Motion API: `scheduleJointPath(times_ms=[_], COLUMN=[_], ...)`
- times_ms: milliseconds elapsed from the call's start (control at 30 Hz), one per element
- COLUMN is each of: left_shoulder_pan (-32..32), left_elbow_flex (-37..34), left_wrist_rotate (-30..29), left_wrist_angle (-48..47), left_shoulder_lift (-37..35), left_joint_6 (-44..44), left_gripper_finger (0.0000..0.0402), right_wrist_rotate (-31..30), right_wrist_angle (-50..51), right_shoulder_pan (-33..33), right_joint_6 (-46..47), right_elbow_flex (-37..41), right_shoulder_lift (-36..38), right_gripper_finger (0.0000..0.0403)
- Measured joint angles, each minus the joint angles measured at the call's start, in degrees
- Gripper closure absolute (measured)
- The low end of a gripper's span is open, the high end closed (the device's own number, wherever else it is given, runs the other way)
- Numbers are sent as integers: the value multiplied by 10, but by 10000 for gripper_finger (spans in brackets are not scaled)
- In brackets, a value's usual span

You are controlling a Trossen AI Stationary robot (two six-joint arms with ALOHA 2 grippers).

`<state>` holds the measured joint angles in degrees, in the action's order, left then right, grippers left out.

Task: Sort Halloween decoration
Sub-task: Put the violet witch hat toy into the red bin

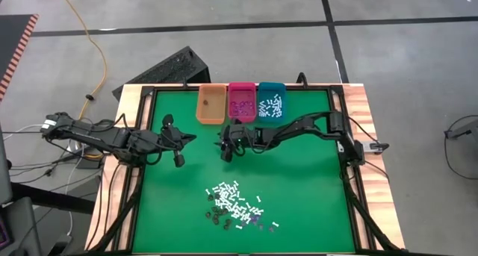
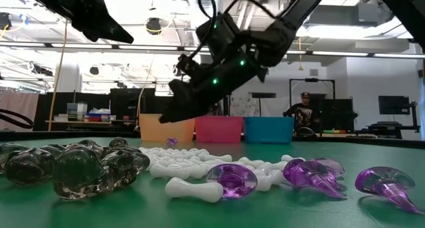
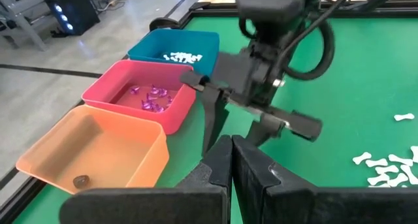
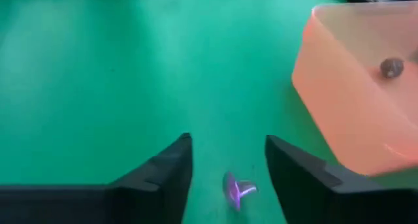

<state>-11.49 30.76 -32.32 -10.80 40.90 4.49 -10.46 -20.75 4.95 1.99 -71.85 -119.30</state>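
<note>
The Halloween decoration lies in a loose pile [image 1: 235, 207] of white sticks, purple bits and dark bits on the green mat near the front edge. One purple bit [image 4: 236, 190] shows just below my right gripper [image 4: 228, 165], which stands open over the mat in front of the orange bin [image 1: 211, 105]. The bit sits between the two fingers and apart from both; whether it rests on the mat I cannot tell. The same purple bit [image 2: 171, 141] shows in the low view under the right gripper [image 2: 166, 115]. My left gripper [image 3: 232, 162] hovers shut left of it, holding nothing.
Three bins stand in a row at the far edge. The orange bin [image 3: 98, 152] holds one dark bit [image 4: 392, 67], the pink bin [image 3: 147, 96] purple bits, the teal bin [image 3: 179, 51] white sticks. Bare green mat lies between the bins and the pile.
</note>
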Motion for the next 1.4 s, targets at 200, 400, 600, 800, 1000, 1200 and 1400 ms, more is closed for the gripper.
scheduleJointPath(times_ms=[200,400,600,800,1000,1200,1400], left_shoulder_pan=[0,0,0,0,0,0,0], left_elbow_flex=[0,0,0,0,0,0,0], left_wrist_rotate=[-1,-1,-2,-5,-5,-5,-5], left_wrist_angle=[-1,-1,-1,-1,-2,-5,-22], left_shoulder_lift=[0,0,0,0,0,0,0], left_joint_6=[-2,-4,-3,-3,-2,1,14], left_gripper_finger=[401,401,401,401,401,401,401], right_wrist_rotate=[-13,-15,-22,-21,-17,-12,-10], right_wrist_angle=[-30,-44,-33,-35,-39,-30,-12], right_shoulder_pan=[2,6,6,3,3,3,3], right_joint_6=[30,45,79,81,83,80,46], right_elbow_flex=[-1,-1,-4,-4,-3,0,1], right_shoulder_lift=[-45,-68,-85,-87,-81,-55,-4], right_gripper_finger=[147,170,254,356,384,384,384])
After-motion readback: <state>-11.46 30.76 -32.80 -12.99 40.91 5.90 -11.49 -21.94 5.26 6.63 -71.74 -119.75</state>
